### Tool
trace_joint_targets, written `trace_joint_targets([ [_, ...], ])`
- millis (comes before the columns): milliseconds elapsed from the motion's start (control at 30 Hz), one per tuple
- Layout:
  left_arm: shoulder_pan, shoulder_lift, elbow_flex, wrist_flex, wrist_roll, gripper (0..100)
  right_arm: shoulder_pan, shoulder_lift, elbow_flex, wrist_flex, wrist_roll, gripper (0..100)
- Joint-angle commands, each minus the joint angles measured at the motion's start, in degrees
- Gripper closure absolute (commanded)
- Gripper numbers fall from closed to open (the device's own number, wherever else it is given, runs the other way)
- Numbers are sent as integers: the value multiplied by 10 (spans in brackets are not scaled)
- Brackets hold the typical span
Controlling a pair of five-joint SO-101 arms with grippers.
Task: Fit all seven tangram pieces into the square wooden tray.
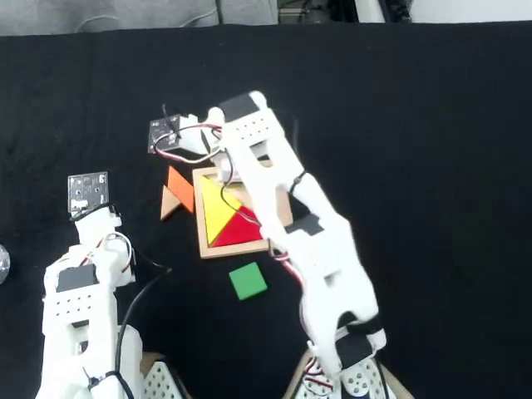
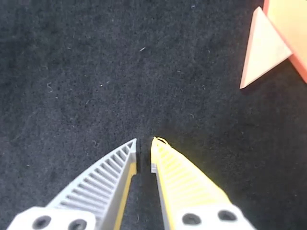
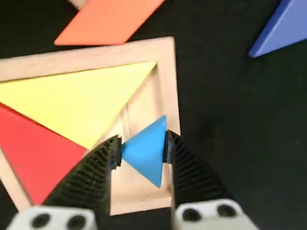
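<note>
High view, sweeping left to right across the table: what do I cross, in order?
Left arm → orange parallelogram → yellow triangle in the tray → green square. Left out: the beige triangle overlaps the parallelogram, and the red triangle overlaps yellow and green.

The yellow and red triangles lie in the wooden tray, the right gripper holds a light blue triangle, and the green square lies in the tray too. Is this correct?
Not quite: the high view shows the green square on the black cloth, outside the wooden tray. The rest is right: yellow triangle and red triangle in the tray, light blue triangle in the right gripper.
</note>
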Motion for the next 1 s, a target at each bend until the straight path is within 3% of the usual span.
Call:
trace_joint_targets([
  [0,7,-9,-2,-7,-6,927,-12,22,-94,40,4,956],
  [467,7,-9,-2,-7,-27,927,-37,141,-272,127,4,947],
  [700,7,-9,-2,-7,-29,927,-36,146,-278,148,4,751],
  [967,7,-9,-2,-7,-29,927,-39,144,-283,149,4,754],
])
